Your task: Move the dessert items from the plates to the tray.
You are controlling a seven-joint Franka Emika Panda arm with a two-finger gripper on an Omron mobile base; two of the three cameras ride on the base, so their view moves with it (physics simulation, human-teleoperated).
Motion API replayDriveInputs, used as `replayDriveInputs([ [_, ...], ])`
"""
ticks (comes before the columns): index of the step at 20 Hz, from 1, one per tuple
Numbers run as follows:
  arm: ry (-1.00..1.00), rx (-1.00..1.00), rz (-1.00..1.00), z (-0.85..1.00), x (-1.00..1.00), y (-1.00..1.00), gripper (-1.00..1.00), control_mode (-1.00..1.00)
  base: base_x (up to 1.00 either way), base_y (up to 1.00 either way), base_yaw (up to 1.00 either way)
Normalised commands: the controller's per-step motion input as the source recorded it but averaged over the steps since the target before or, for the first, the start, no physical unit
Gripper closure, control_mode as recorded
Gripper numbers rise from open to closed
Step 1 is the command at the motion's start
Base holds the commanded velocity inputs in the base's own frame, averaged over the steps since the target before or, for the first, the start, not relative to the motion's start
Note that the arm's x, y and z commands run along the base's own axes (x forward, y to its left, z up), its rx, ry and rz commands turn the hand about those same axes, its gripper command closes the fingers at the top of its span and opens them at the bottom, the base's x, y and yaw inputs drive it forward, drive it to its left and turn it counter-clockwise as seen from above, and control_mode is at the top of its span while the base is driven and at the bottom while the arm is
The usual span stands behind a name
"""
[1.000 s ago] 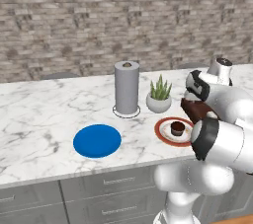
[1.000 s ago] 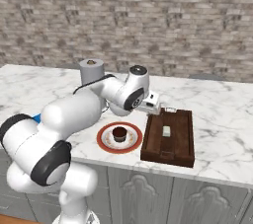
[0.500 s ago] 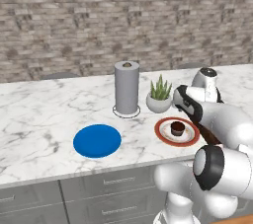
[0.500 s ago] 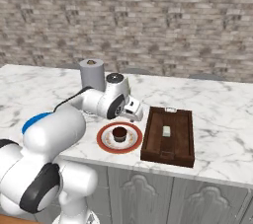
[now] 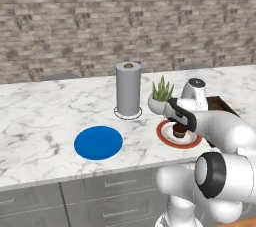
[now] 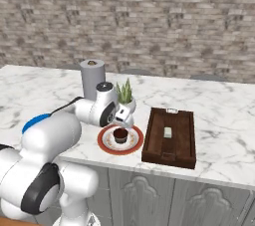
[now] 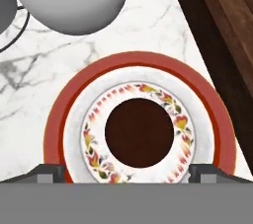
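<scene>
While hovering over the orange-rimmed plate (image 6: pixel 119 140), arm pose: forearm reaches toward frame centre in the right base view, gripper (image 6: pixel 123 122) pointing down.
Gripper state: fingertips (image 7: pixel 49 172) stand wide apart at the lower corners of the hand view, nothing between them.
Cupcake (image 7: pixel 139 132): upright at plate centre, round from above, no long axis to tell; sits mid-frame between and above the tips, apart from both.
Tray (image 6: pixel 169 137): right of plate; cream cube (image 6: pixel 168 132) lies inside.
Blue plate (image 5: pixel 98 142): lower left in the left base view.
</scene>
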Motion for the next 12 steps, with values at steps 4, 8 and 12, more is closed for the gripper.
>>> replayDriveInputs([
  [4,0.00,-0.04,0.03,-0.33,0.02,0.00,-1.00,-1.00,0.00,0.00,0.00],
  [8,0.00,0.00,0.08,-0.19,0.16,-0.18,-1.00,-1.00,0.00,0.00,0.00],
  [12,0.00,0.00,0.08,-0.16,0.13,-0.10,-1.00,-1.00,0.00,0.00,0.00],
])
